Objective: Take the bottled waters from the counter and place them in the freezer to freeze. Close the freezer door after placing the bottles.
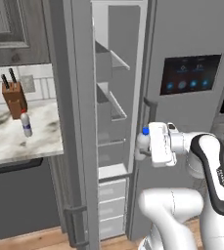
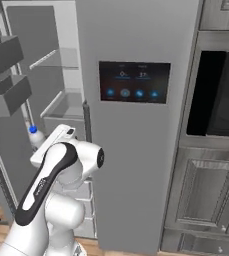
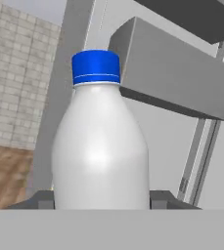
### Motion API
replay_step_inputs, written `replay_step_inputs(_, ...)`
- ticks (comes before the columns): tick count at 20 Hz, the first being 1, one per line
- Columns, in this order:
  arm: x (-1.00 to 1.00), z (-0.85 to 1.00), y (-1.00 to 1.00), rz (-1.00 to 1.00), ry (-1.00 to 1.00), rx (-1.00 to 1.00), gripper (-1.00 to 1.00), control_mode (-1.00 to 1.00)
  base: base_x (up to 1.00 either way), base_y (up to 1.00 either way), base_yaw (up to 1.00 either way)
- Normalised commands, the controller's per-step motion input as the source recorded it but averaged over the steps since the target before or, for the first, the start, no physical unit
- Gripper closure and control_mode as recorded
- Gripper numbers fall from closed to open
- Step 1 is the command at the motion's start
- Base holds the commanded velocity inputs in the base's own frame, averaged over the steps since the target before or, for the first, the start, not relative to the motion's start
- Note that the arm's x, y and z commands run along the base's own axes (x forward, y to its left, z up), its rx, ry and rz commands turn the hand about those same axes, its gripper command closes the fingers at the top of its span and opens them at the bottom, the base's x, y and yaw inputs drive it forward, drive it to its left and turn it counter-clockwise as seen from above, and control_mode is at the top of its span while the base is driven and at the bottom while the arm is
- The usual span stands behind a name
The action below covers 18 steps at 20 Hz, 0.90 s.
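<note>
blue-capped bottle (image 3: pixel 101 146) base cut off, display panel (image 2: pixel 134 81) readouts illegible

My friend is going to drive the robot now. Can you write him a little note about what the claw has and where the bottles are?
Claw: shut on the blue-cap bottle, upright, in front of the open freezer.
Red-cap bottle: on the counter, beside the knife block.
Freezer door: open.
Done: first bottle picked up and carried to the freezer.
Left: set it inside, fetch the red-cap bottle, put it in too, shut the door.
</note>
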Motion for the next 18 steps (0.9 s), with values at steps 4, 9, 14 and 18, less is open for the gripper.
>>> replay_step_inputs(4, 0.00, 0.00, 0.00, 0.00, 0.00, 0.00, 1.00, 1.00, 0.54, 0.03, 0.21)
replay_step_inputs(9, 0.00, 0.00, 0.00, 0.00, 0.00, 0.00, 1.00, 1.00, 0.54, 0.02, 0.17)
replay_step_inputs(14, 0.00, 0.00, 0.00, 0.00, 0.00, 0.00, 1.00, 1.00, 0.30, 0.00, 0.07)
replay_step_inputs(18, 0.00, 0.00, 0.00, 0.00, 0.00, 0.00, 1.00, 1.00, 0.18, 0.14, 0.01)
